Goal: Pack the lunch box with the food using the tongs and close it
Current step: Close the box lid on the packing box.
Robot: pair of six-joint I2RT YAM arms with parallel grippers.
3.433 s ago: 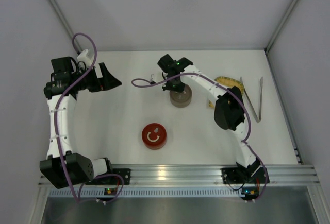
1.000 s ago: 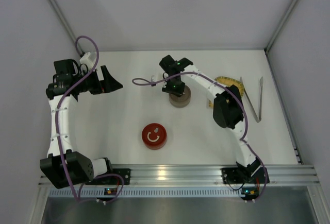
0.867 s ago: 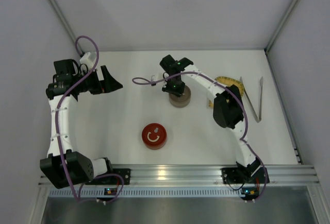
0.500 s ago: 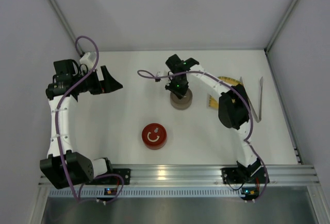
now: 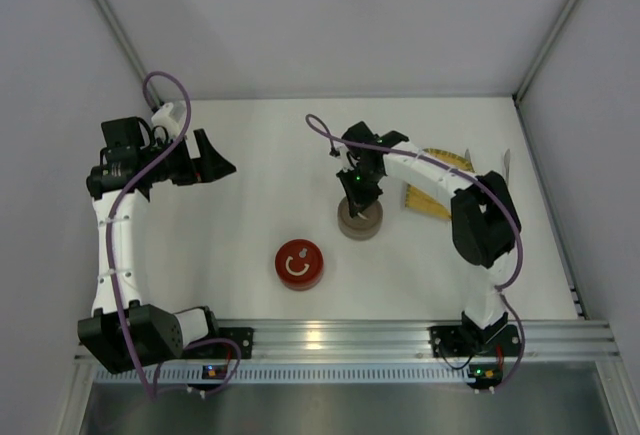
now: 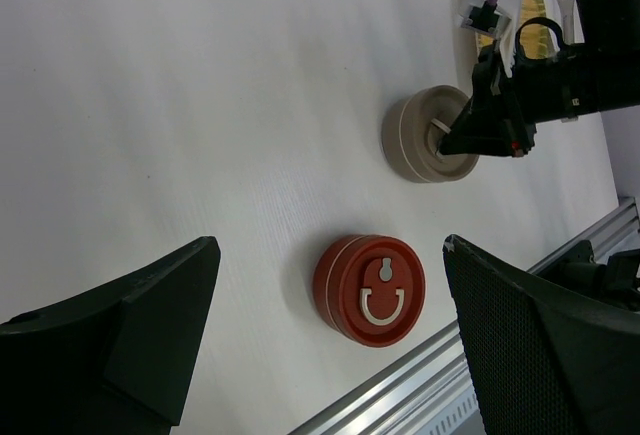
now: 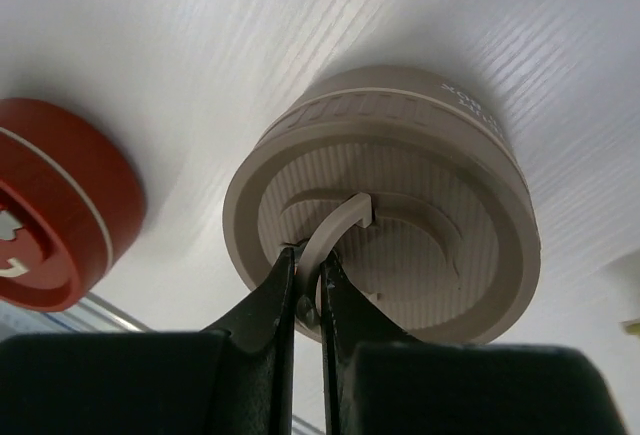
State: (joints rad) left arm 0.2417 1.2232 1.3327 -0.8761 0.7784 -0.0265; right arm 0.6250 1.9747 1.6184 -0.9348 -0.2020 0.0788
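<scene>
Now, with right gripper [image 7: 303, 260] pinched shut on the thin handle [image 7: 335, 220] of the beige lunch box [image 5: 362, 227] at frame centre, drag it level toward the front edge, turning the gripper. Leave left gripper [image 6: 327, 247] wide open, empty, upper left. Find tongs [image 5: 507, 159] at right edge.

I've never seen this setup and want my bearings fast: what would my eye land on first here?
The right gripper stands out most: near the middle of the table, it is pinched shut on the thin raised handle atop a round beige container. Nearer the front edge sits a red container with a white handle on top, and the left gripper hangs wide open at the far left.
</scene>
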